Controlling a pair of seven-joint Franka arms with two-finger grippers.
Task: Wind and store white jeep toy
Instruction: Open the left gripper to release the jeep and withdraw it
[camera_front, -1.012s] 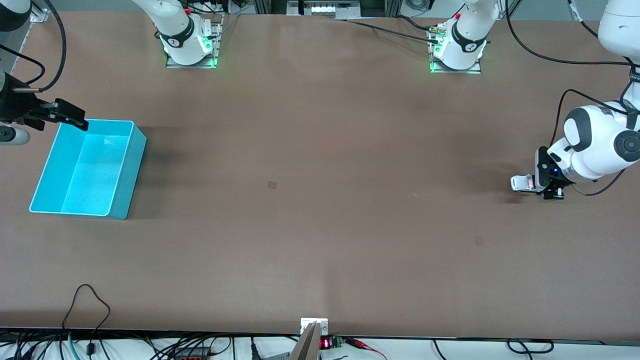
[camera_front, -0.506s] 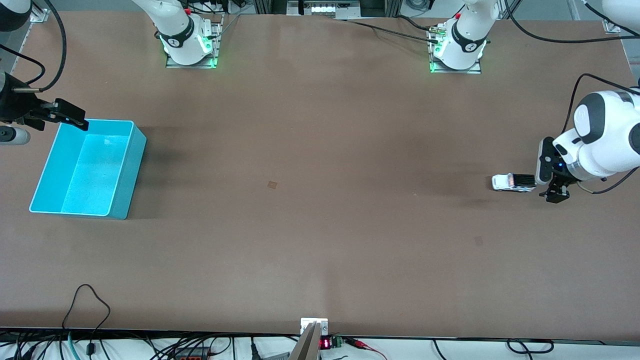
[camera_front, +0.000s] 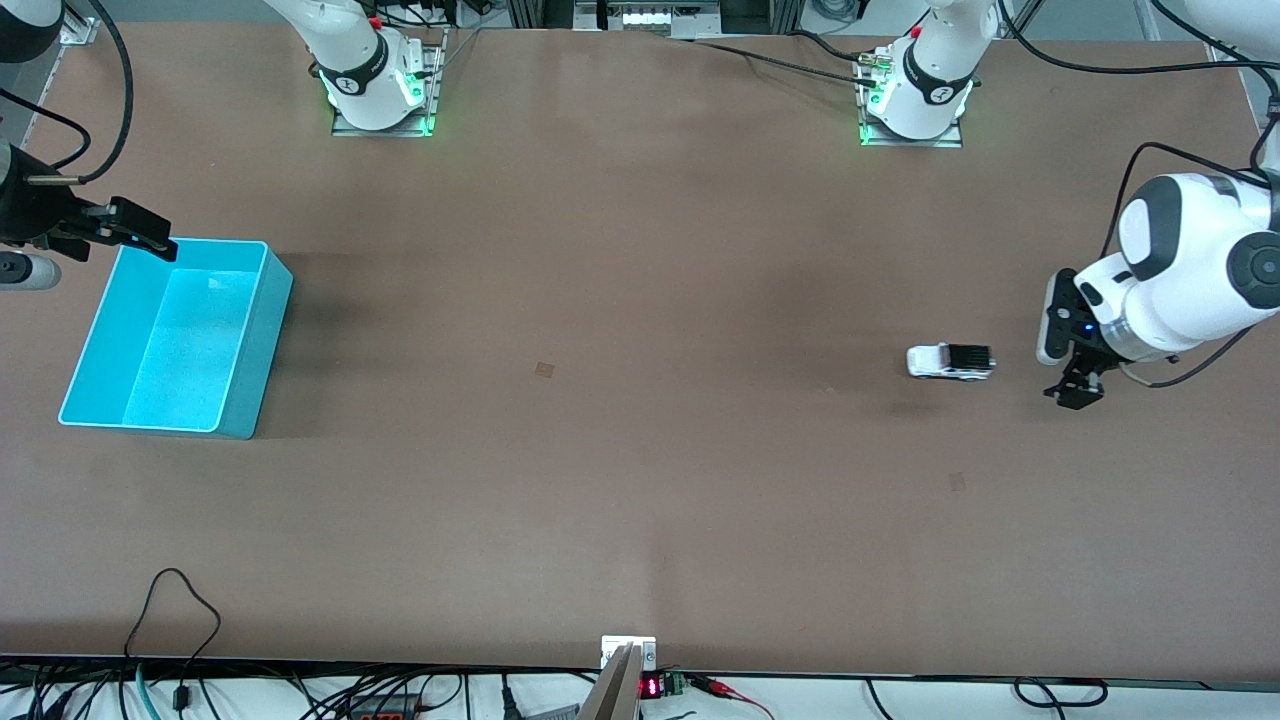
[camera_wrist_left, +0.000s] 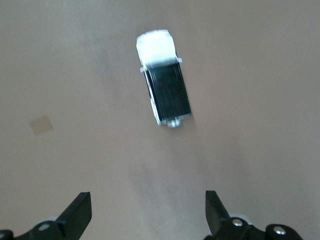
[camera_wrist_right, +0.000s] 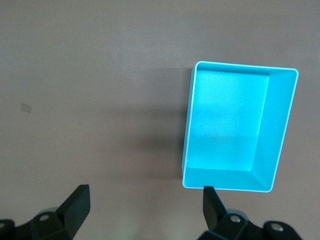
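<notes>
Two pincers in frame, both with fingers spread and nothing between them.

Right pincer (camera_front: 150, 240): waiting over the corner of the cyan bin (camera_front: 250, 340) at the right arm's end of the table (camera_front: 620, 250). Right wrist view looks straight down into the bin (camera_wrist_right: 277, 125): bare floor, nothing in it.

Mid-table: bare between bin and toy.

White jeep toy (camera_front: 950, 361): on its wheels on the table toward the left arm's end, well apart from the bin, white hood pointing toward the bin. Left wrist view shows the black ribbed roof panel and the white hood (camera_wrist_left: 164, 78), slightly blurred, so the toy may be rolling; cannot confirm from a single look.

Left pincer (camera_front: 1072, 387): raised well above the table just beside the tail of the jeep, not touching it, released.

Step in hand (judgement): the wind-up part looks finished, the toy is set free on the table and nothing grips it; storing not yet done, bin empty.

Next move calls for (judgement): a pincer over the jeep once it sits at rest, fingers astride the narrow body, close, lift, carry to the bin, release inside the walls

Risk: small boxy toy on free wheels may scoot away from a closing finger
</notes>
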